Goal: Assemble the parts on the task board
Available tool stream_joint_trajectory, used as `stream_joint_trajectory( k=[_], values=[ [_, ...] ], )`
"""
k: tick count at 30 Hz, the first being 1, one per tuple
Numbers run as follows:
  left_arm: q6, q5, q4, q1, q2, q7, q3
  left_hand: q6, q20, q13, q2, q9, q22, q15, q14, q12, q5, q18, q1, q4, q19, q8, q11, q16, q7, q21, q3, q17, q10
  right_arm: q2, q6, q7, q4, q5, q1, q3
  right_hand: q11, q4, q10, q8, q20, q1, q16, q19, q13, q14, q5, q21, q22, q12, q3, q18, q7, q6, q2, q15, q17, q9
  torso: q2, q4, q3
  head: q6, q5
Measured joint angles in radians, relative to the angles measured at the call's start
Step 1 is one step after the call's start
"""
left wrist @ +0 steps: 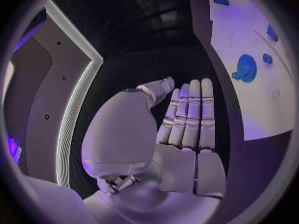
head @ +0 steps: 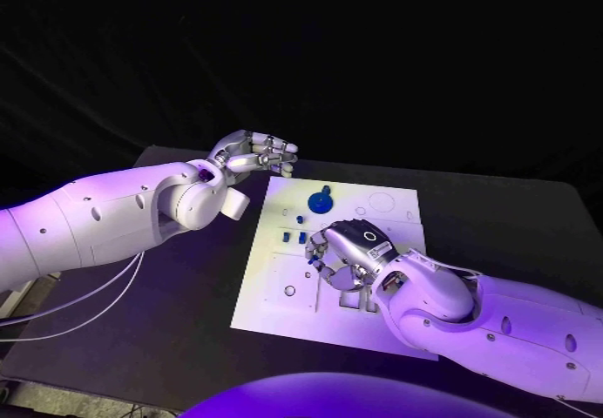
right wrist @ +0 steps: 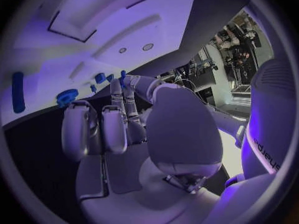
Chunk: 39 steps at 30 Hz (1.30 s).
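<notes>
The small blue parts sit on the white task board on the table. They look light, hard and slick, so pinch the sides. The left robot hand is curled and empty. The right robot hand hovers over the board; it grips a small blue part

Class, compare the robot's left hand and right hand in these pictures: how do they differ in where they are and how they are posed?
The left robot hand is off the task board, beyond its far left corner over the black table; the right robot hand is over the board's middle. In the left wrist view the left robot hand's fingers lie straight together; in the right wrist view the right's fingers curl. Only the right visibly holds a part.
</notes>
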<state>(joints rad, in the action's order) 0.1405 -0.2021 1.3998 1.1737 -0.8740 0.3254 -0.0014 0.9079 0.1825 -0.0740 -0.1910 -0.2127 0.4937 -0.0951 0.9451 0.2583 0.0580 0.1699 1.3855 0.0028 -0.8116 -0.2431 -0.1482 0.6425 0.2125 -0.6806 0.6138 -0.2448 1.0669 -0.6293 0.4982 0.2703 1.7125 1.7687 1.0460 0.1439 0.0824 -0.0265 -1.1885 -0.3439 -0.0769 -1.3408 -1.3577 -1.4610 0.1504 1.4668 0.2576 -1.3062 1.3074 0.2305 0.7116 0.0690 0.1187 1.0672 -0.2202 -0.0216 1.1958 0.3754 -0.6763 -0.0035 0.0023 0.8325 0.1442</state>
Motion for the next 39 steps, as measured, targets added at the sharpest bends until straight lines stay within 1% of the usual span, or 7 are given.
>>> stream_joint_trajectory(
  k=[2,7,13,23,29,36,39],
  values=[
    [-0.001,0.000,-0.002,0.000,0.004,0.000,0.000,0.000,0.000,0.000,0.000,0.000,0.000,0.000,0.000,0.000,0.000,0.000,0.000,0.000,0.000,0.000,0.000,0.000,0.000,0.000,0.000,-0.001,0.000,0.005,-0.003,-0.004,-0.009,-0.001,-0.006,0.001,0.000,0.000,0.000,0.000,0.000,0.000,0.000,0.000,-0.001,0.000,0.000,0.000,0.000,0.002,0.000,0.000,0.000,0.000,0.000,0.000,0.000,0.000,0.000,0.0000,-0.0006,0.005,0.008],
    [-0.004,0.000,-0.004,0.000,0.010,0.000,0.000,0.000,0.000,-0.001,0.000,0.001,0.000,0.000,0.000,0.000,0.000,0.000,0.000,0.000,0.000,0.000,0.000,0.000,0.000,0.000,0.000,-0.001,0.000,0.017,-0.010,-0.011,-0.024,-0.002,-0.013,0.002,0.000,0.000,0.000,0.000,0.000,0.000,0.000,0.000,-0.001,0.000,-0.001,0.000,0.000,0.003,0.000,0.000,0.000,0.000,0.000,0.000,0.000,-0.001,0.000,-0.0004,-0.0007,0.016,0.021],
    [-0.007,0.000,-0.005,0.000,0.011,0.000,0.000,0.000,0.000,-0.001,0.000,0.001,-0.001,0.000,0.000,0.000,0.000,0.000,0.000,0.000,0.000,0.000,0.000,0.000,0.000,0.004,0.000,-0.003,0.000,0.021,-0.020,-0.018,-0.028,-0.004,-0.017,0.004,0.000,0.000,0.000,0.002,0.000,0.000,0.000,0.000,-0.001,0.000,-0.001,0.000,0.000,0.003,0.000,0.000,0.000,0.000,0.000,0.000,0.000,-0.002,0.000,0.0006,-0.0003,0.024,0.029],
    [-0.008,0.000,-0.004,0.000,0.011,-0.001,0.000,0.000,0.000,-0.002,0.000,0.001,-0.001,0.000,0.000,0.000,0.000,0.000,0.000,0.000,0.000,0.000,0.000,0.000,0.000,0.004,0.000,-0.004,0.000,0.021,-0.035,-0.021,-0.040,-0.005,-0.021,0.007,0.001,0.000,-0.001,0.003,0.000,-0.001,0.000,0.000,0.000,0.000,0.002,0.000,0.000,0.003,0.000,0.000,0.000,0.000,0.001,0.000,0.000,-0.002,0.000,-0.0004,-0.0001,0.033,0.037],
    [-0.008,-0.001,-0.003,0.000,0.011,-0.001,0.000,0.000,0.000,-0.002,0.000,0.001,-0.001,0.000,0.000,0.000,0.000,0.000,0.000,0.000,0.000,0.000,0.000,0.000,0.000,0.004,0.000,-0.005,0.000,0.025,-0.040,-0.021,-0.046,-0.004,-0.022,0.007,0.001,0.000,-0.001,0.004,0.000,-0.003,0.000,0.000,0.000,0.000,0.002,0.000,0.000,0.002,0.000,0.000,0.000,0.000,0.003,0.000,0.000,-0.002,0.000,0.0002,0.0006,0.038,0.039],
    [-0.009,-0.001,-0.001,0.000,0.010,-0.001,0.000,0.000,0.000,-0.001,0.000,0.001,-0.001,0.000,0.000,0.000,0.000,0.000,0.000,0.000,0.000,0.000,0.000,0.000,0.000,0.004,0.000,-0.004,0.000,0.031,-0.045,-0.020,-0.055,-0.003,-0.024,0.007,0.001,0.000,-0.001,0.006,0.000,-0.003,0.000,0.000,-0.001,0.000,0.002,0.000,0.001,0.001,0.000,0.000,-0.001,-0.001,0.003,0.000,0.000,-0.002,-0.001,0.0004,0.0007,0.040,0.040],
    [-0.009,-0.001,-0.001,0.000,0.010,-0.002,0.000,-0.003,0.000,-0.001,0.000,0.002,-0.002,-0.004,-0.004,0.000,0.000,0.000,0.000,0.000,0.000,0.000,0.000,0.000,0.003,0.004,0.000,-0.004,0.000,0.034,-0.047,-0.020,-0.058,-0.003,-0.025,0.007,0.001,0.000,-0.001,0.006,0.000,-0.003,0.000,0.000,-0.001,0.000,0.002,0.000,0.001,0.000,0.000,0.000,-0.002,-0.002,0.003,0.000,0.000,-0.002,-0.001,0.0002,0.0007,0.040,0.042]
  ],
)
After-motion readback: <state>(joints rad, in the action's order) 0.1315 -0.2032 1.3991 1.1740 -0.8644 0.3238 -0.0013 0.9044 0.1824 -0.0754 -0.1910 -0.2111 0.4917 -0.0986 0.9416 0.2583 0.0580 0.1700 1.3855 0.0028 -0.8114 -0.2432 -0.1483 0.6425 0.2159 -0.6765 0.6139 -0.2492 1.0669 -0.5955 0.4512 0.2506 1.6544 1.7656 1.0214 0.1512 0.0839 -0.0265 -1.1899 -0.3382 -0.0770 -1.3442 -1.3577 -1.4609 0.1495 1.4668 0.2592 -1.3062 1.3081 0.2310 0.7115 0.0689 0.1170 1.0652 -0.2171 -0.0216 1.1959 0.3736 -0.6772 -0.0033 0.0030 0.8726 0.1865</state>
